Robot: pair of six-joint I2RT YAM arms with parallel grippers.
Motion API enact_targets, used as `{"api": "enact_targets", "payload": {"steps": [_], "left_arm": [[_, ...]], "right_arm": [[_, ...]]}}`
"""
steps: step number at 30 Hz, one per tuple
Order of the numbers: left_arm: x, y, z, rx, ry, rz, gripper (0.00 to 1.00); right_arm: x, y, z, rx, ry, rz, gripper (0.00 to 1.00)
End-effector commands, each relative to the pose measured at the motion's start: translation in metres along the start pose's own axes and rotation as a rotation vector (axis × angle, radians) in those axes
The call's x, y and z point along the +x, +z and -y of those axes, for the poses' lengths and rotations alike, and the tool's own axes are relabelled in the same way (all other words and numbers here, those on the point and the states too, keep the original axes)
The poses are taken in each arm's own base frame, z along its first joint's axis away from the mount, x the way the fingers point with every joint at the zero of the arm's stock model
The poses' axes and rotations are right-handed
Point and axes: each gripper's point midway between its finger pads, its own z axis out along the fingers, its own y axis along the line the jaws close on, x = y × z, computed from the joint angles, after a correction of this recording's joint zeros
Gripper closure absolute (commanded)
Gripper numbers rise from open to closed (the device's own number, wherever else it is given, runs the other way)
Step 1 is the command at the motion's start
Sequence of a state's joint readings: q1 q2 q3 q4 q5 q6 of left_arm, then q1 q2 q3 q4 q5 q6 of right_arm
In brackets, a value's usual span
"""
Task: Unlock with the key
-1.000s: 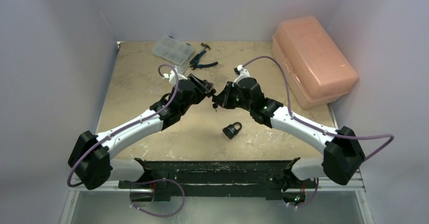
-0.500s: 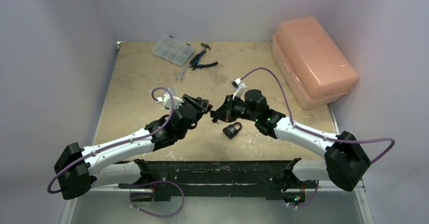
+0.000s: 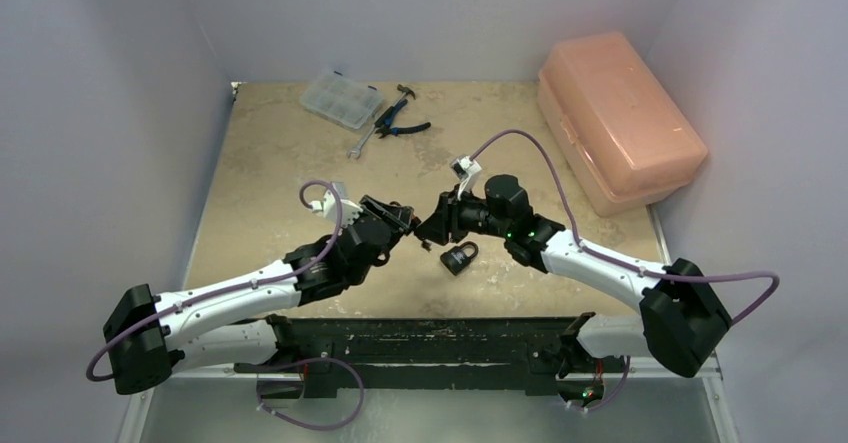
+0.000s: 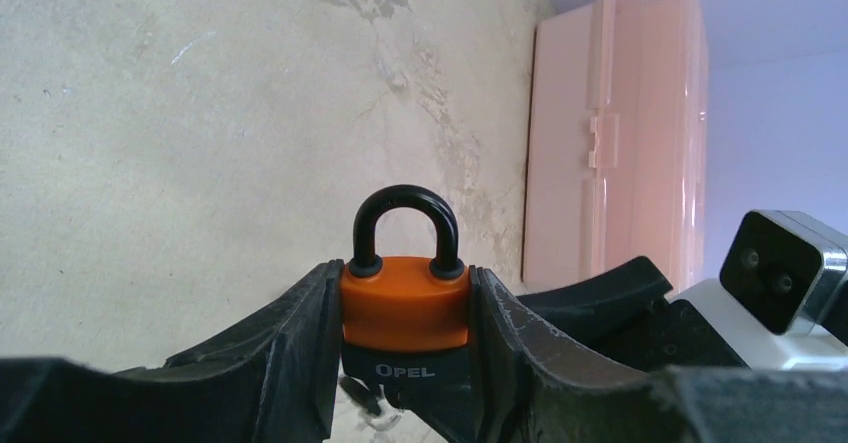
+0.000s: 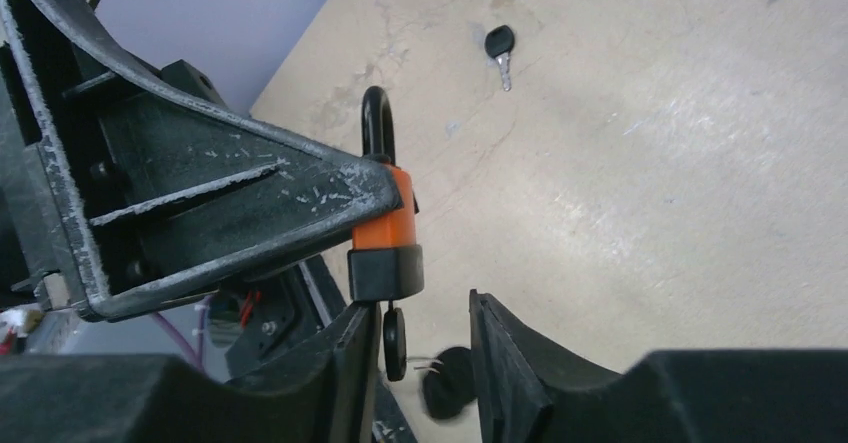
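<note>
Well, on the left side the table [image 3: 262, 178] runs open as far as the wall. Near the middle, the left gripper [image 3: 402, 219] is clamped halfway on the body of the orange padlock [image 4: 405, 303] and holds it off the table, its shackle closed. A key [image 5: 394, 341] hangs from its underside. The right gripper [image 3: 430, 228] has its jaws parted on either side of this key, not clamping it. A black padlock [image 3: 459, 257] lies just beside it, and the pink box [image 3: 620, 118] fills the right edge.

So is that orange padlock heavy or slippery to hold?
Probably heavy for its size: the orange padlock has a thick shackle and blocky body. Its smooth cover might be slippery, though the flat sides sit squarely between the fingers of the left gripper.
</note>
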State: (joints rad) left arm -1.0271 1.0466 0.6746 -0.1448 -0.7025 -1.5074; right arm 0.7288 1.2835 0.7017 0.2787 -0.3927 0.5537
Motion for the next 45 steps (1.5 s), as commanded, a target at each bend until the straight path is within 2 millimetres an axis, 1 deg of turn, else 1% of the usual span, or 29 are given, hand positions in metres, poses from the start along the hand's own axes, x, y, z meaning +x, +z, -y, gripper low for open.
{"api": "enact_targets", "payload": {"steps": [1, 4, 7, 11, 15, 20, 23, 29, 33, 37, 39, 42, 45], "left_arm": [[0.028, -0.015, 0.009, 0.021, -0.002, -0.132, 1.00], [0.024, -0.014, 0.011, 0.016, -0.030, -0.109, 1.00], [0.021, -0.012, 0.013, 0.012, -0.029, -0.092, 1.00], [0.025, -0.008, 0.017, 0.011, -0.030, -0.095, 1.00], [0.028, -0.006, 0.019, 0.017, -0.039, -0.100, 1.00], [0.026, -0.007, 0.022, 0.023, -0.059, -0.096, 1.00], [0.022, -0.009, 0.022, 0.030, -0.078, -0.085, 1.00], [0.008, -0.016, 0.028, 0.054, -0.102, -0.051, 1.00], [0.012, -0.017, 0.033, 0.066, -0.096, -0.074, 1.00], [0.018, -0.016, 0.033, 0.068, -0.093, -0.097, 1.00], [0.018, -0.016, 0.033, 0.070, -0.096, -0.098, 1.00], [0.016, -0.018, 0.034, 0.080, -0.101, -0.095, 1.00], [0.013, -0.019, 0.036, 0.090, -0.103, -0.089, 1.00]], "right_arm": [[-0.066, -0.007, -0.022, -0.053, -0.158, 0.202, 0.51], [-0.065, -0.014, -0.024, -0.047, -0.204, 0.192, 0.42], [-0.060, -0.020, -0.027, -0.057, -0.240, 0.171, 0.36], [-0.057, -0.024, -0.034, -0.090, -0.246, 0.164, 0.34], [-0.056, -0.021, -0.035, -0.100, -0.231, 0.165, 0.34], [-0.051, -0.012, -0.033, -0.096, -0.221, 0.143, 0.36], [-0.046, -0.010, -0.032, -0.095, -0.225, 0.136, 0.38], [-0.043, -0.011, -0.029, -0.083, -0.238, 0.138, 0.40], [-0.041, -0.006, -0.028, -0.090, -0.224, 0.136, 0.43], [-0.042, 0.001, -0.028, -0.094, -0.218, 0.139, 0.50], [-0.043, 0.003, -0.027, -0.091, -0.215, 0.139, 0.54], [-0.041, 0.006, -0.025, -0.087, -0.212, 0.128, 0.55], [-0.039, 0.008, -0.024, -0.083, -0.207, 0.118, 0.53]]}}
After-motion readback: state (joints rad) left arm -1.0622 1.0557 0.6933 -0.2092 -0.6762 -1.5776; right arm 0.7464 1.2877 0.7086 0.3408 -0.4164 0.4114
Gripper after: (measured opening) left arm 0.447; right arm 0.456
